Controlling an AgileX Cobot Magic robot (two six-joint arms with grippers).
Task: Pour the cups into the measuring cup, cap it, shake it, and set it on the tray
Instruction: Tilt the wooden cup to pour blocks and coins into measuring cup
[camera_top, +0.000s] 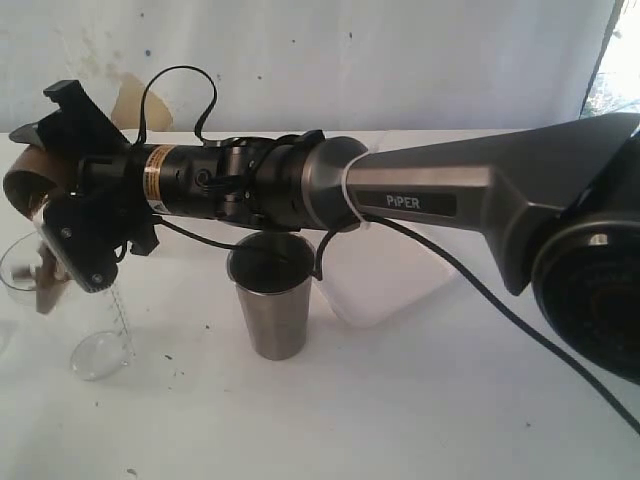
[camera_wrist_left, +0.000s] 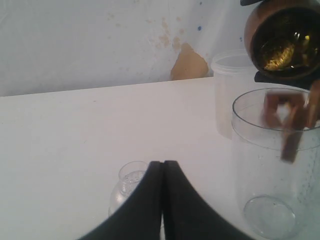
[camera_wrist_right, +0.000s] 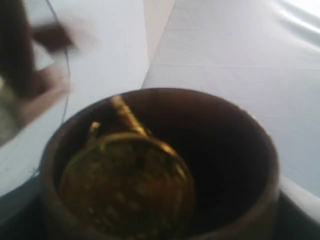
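My right pincer is clamped round the wooden cup and holds it tipped on its side just above the measuring cup. Brown pieces show at the measuring cup's rim, blurred.

I cannot tell whether the wooden cup's mouth is squarely over the opening or only over its edge. If it is the edge, pieces could strike the rim and scatter onto the table. The gold lump inside the wooden cup (foil, perhaps; too blurred to say) could drop all at once and rock the light plastic. My lower jaw also looks close to the measuring cup's wall, and a nudge there would tip it.

My left pincer is pressed shut on nothing, near the measuring cup. The steel tumbler stands upright near the measuring cup, not yet poured, I judge.

My arm hides what lies beyond the measuring cup. I cannot pick out the tray, nor name the small clear round thing under my left pincer.
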